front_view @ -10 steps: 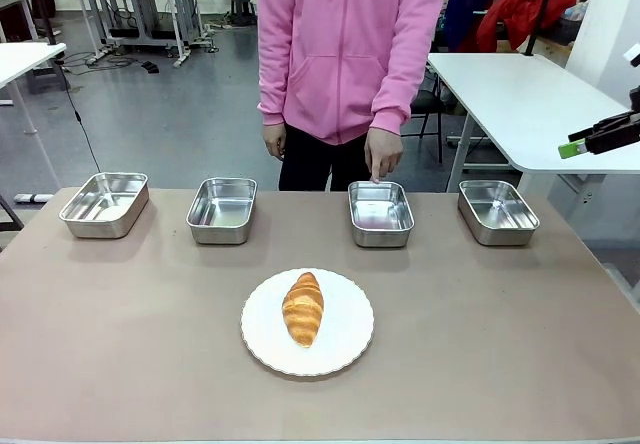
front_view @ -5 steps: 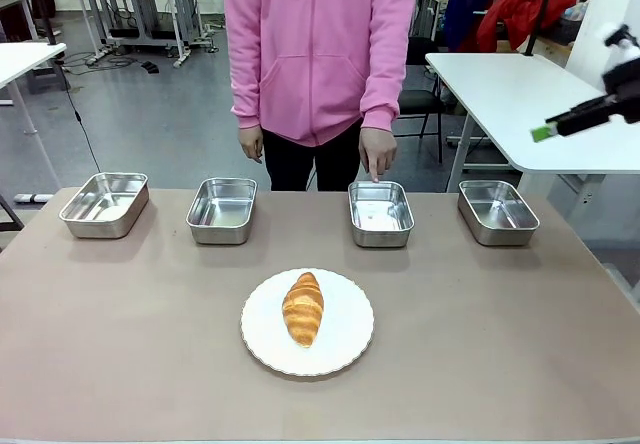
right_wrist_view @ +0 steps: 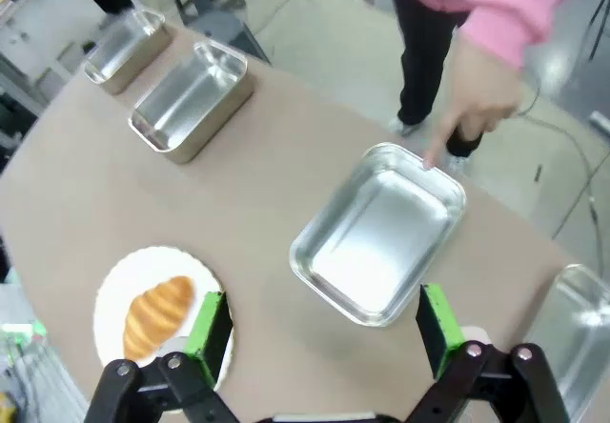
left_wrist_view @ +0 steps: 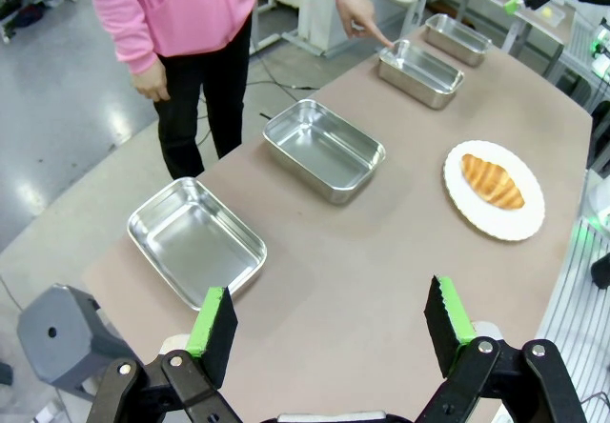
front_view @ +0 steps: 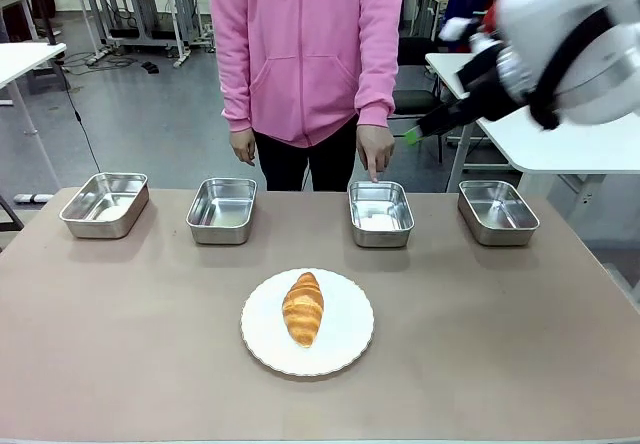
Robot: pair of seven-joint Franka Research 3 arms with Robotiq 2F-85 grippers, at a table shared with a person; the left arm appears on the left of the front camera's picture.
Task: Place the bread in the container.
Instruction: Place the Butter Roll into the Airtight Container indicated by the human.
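The bread (front_view: 303, 308) is a golden-brown croissant lying on a round white plate (front_view: 345, 349) in the middle of the table. The container (front_view: 380, 214) is the third shiny steel pan from the left, and a person's finger (front_view: 375, 169) points down at its far rim. My right gripper (front_view: 415, 134) hangs high above that pan's right side. In the right wrist view it is open (right_wrist_view: 321, 328), with the container (right_wrist_view: 381, 232) ahead and the bread (right_wrist_view: 157, 315) at lower left. My left gripper (left_wrist_view: 330, 318) is open over the table's left end, far from the bread (left_wrist_view: 493, 180).
Three more alike pans stand in the far row: two to the left (front_view: 105, 204) (front_view: 222, 209) and one to the right (front_view: 498, 211). The person in a pink hoodie (front_view: 310, 44) stands at the far edge. A white table (front_view: 540, 114) is behind on the right.
My right arm has swung in from the right edge toward the middle and now fills the upper right. The person has shifted slightly left, still pointing at the same pan.
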